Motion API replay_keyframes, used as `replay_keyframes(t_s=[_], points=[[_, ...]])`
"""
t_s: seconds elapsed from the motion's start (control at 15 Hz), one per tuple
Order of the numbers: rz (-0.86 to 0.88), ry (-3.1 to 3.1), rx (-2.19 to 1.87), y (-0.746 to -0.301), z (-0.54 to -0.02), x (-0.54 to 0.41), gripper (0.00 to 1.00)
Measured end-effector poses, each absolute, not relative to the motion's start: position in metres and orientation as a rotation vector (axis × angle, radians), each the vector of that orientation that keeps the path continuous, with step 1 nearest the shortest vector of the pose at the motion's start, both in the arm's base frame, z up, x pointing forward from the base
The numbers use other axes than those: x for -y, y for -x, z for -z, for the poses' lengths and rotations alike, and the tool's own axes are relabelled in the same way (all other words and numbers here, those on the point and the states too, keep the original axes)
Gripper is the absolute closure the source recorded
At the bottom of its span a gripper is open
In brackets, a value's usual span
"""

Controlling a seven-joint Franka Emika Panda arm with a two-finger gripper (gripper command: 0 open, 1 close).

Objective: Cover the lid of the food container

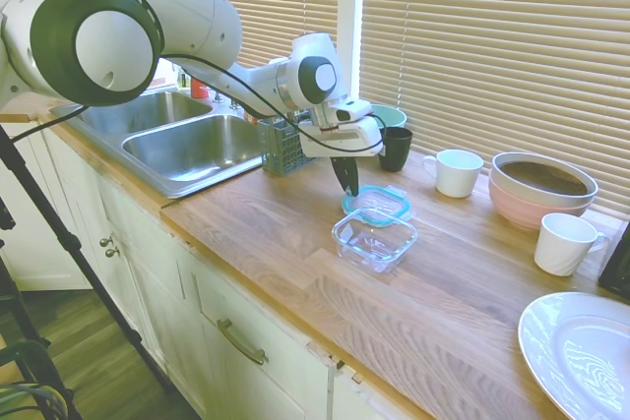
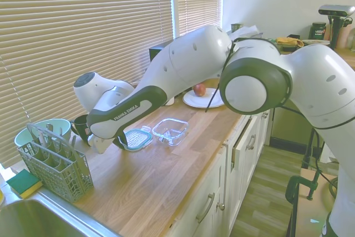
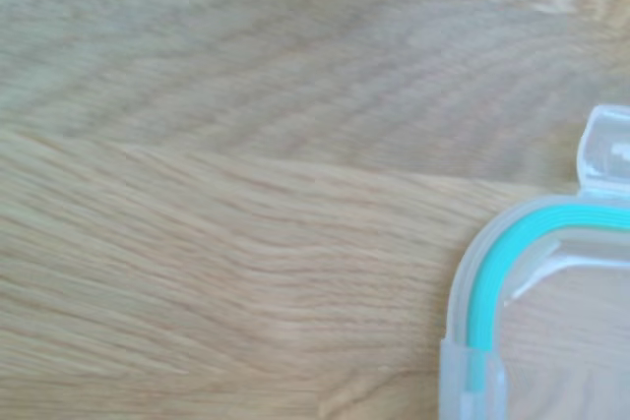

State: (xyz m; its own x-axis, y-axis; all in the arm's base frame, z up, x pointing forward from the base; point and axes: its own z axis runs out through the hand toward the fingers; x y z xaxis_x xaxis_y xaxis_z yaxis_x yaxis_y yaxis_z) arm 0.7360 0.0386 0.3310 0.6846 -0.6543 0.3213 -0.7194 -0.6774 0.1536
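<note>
Lying flat on the wooden counter, the lid rests just beside the food container, on the window side of it, and the two seem to touch or nearly touch at one edge. The gripper hangs with its dark fingers pointing down at the corner of the lid that is nearer to the sink. The fingertips are just above or at the teal rim; whether they touch it cannot be told. The fingers look close together, but it is not possible to see if the jaws are open or closed, or if they hold the rim.

The lid is almost square, so it has no clear long axis; its sides run parallel to the sides of the container. The wrist view shows one rounded corner of the lid with the teal seal and one clear snap tab sticking outward.

The container stands upright and open. Farther away along the counter are a black mug, a white cup, stacked bowls and a grey cutlery basket.
</note>
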Motion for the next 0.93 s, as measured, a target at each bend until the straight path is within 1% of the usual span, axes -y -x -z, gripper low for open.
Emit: replay_keyframes(t_s=[0.33, 0.73, 0.93], points=[[-0.410, -2.669, 1.078, -0.719, -0.382, -0.061, 1.00], [-0.436, -2.741, 1.032, -0.673, -0.432, -0.092, 1.00], [-0.443, -2.763, 1.024, -0.654, -0.448, -0.097, 1.00]])
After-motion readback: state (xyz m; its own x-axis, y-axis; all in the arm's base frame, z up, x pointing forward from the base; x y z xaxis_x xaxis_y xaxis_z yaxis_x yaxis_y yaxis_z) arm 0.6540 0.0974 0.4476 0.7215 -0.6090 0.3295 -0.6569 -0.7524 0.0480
